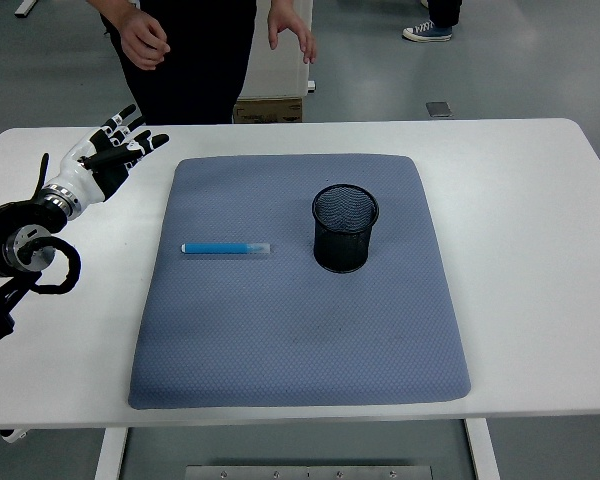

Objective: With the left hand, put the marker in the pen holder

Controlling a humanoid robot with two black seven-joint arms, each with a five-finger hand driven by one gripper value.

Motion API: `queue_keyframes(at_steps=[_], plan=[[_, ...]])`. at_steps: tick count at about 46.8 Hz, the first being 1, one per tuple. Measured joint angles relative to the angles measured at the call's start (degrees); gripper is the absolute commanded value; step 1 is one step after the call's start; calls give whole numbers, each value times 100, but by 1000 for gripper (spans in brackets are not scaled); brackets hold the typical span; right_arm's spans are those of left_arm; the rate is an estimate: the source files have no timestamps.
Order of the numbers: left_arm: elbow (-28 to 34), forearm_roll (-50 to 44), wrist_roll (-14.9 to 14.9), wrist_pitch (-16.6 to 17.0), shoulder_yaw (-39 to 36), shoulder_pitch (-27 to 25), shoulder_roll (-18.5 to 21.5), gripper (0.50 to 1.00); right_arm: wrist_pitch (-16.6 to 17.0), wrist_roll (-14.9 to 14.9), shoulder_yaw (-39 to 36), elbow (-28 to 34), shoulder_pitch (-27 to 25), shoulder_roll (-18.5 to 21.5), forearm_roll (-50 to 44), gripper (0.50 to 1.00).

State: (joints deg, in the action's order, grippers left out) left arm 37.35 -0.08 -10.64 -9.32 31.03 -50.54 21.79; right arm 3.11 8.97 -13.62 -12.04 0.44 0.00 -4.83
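A blue marker (226,248) with a clear cap lies flat on the grey-blue mat (300,330), left of centre. The black mesh pen holder (345,227) stands upright on the mat, to the marker's right, and looks empty. My left hand (115,152) hovers over the white table at the far left, up and left of the marker and off the mat's edge. Its fingers are spread and hold nothing. The right arm does not show.
A person in dark clothes stands behind the table's far edge, one hand (143,40) curled and the other hand (292,30) hanging loose. A cardboard box (268,108) sits on the floor behind the table.
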Motion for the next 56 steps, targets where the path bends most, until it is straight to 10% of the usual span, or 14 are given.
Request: queue_keyframes(at_steps=[56], plan=[[-9, -24, 15, 15, 204, 31, 14, 1000, 1, 0, 0, 0, 0, 0, 0, 1000]])
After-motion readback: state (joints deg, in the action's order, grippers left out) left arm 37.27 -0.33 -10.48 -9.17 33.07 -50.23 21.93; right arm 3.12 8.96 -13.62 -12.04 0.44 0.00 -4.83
